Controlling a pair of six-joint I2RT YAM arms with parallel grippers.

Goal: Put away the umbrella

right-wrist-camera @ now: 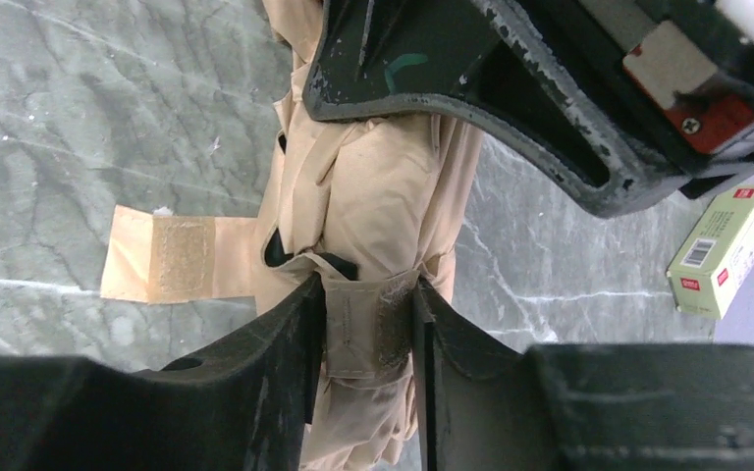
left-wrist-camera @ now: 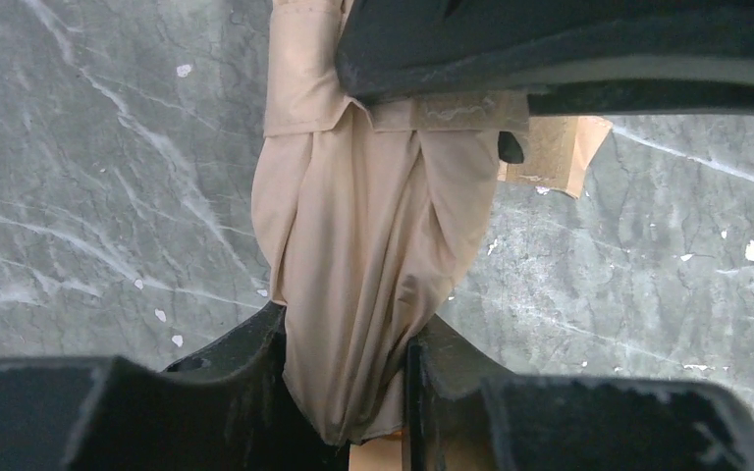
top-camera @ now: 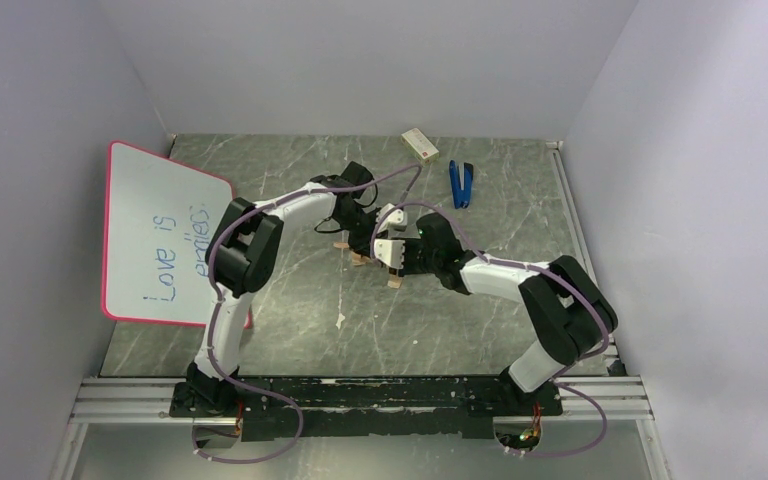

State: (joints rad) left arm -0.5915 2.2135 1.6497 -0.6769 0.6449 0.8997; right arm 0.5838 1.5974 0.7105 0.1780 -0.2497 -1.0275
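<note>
Tan fabric fills both wrist views: the umbrella [left-wrist-camera: 373,245] lies folded near the middle of the grey marbled table [top-camera: 290,300], with both arms bent in over it so that, from above, only small tan bits show past them. The left end effector [left-wrist-camera: 349,329] is closed on the umbrella, its two black fingers pressing in on either side of the bunched cloth, which narrows where it passes between them. The right end effector [right-wrist-camera: 368,292] is opening over the bundle farther along, its fingers on both sides of the closure strap [right-wrist-camera: 182,257] where it bands the folds; the strap's loose end, with a paler fastening patch, lies flat on the table beside the umbrella. Each wrist view shows the other end effector close by on the same bundle. A small green and white box [right-wrist-camera: 722,250] sits apart near the far edge of the table, with a blue object [top-camera: 461,184] just beside it. A pink-framed whiteboard [top-camera: 160,230] with handwriting leans at the left side.
</note>
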